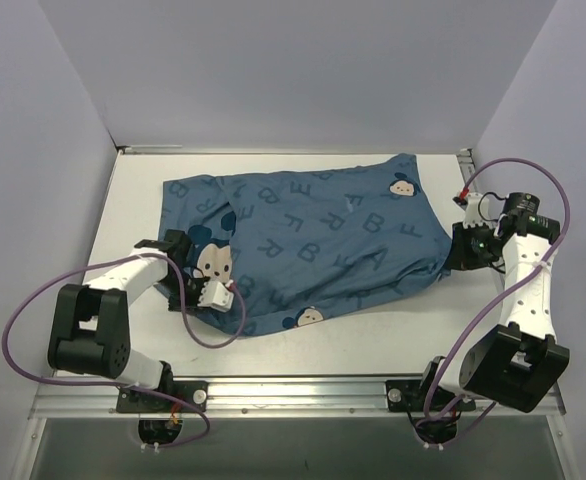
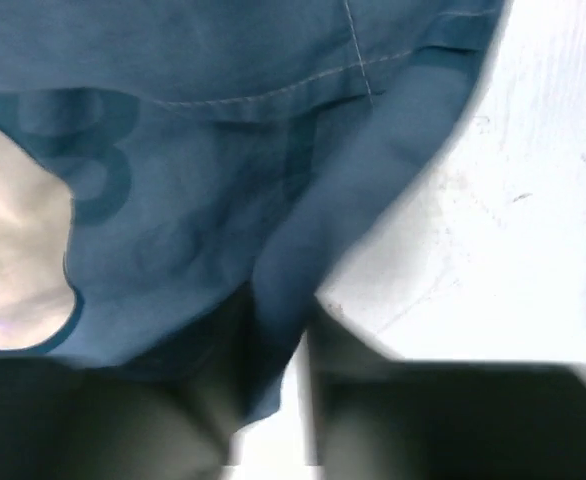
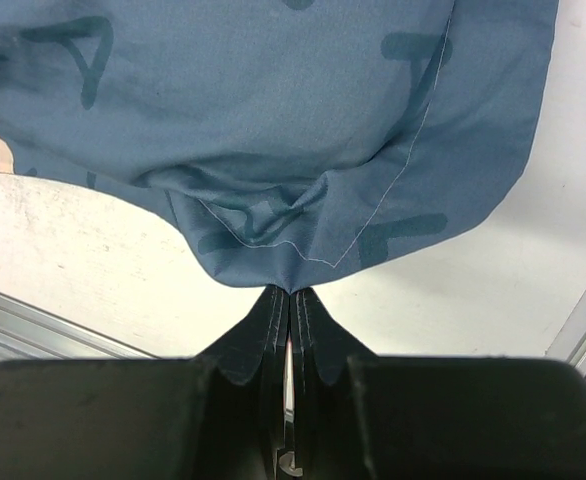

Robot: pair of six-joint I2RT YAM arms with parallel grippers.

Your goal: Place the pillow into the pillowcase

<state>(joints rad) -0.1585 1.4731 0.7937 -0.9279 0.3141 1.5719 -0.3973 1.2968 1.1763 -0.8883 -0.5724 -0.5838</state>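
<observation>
Pillowcase (image 1: 313,225): blue fabric sack, lying slantwise across the white bench (image 1: 373,335), flat, with loose folds along its near edge. Pillow: not plainly in view. Judging from the flatness of the sack it is not inside, though a pale patch at the left edge of the left wrist view could be either pillow or print, and I cannot tell which. Left gripper (image 2: 293,345): at the near-left end of the sack, fingers drawn in on a hanging fold of blue cloth, the picture blurred there. Right gripper (image 3: 289,300): at the near-right corner of the sack, fingers pressed together on the very tip of the stitched corner, pulling it to a point. Step in hand: judged an early stage, the two ends held so that the empty sack can be lifted and spread. Next move calls for a steady pull or shake from both ends without letting the thin corner slip free. Markings: scattered darker capital letters, A, B, R, F and E readable, and cartoon mouse faces (image 1: 401,186). No brand or label can be read.
</observation>
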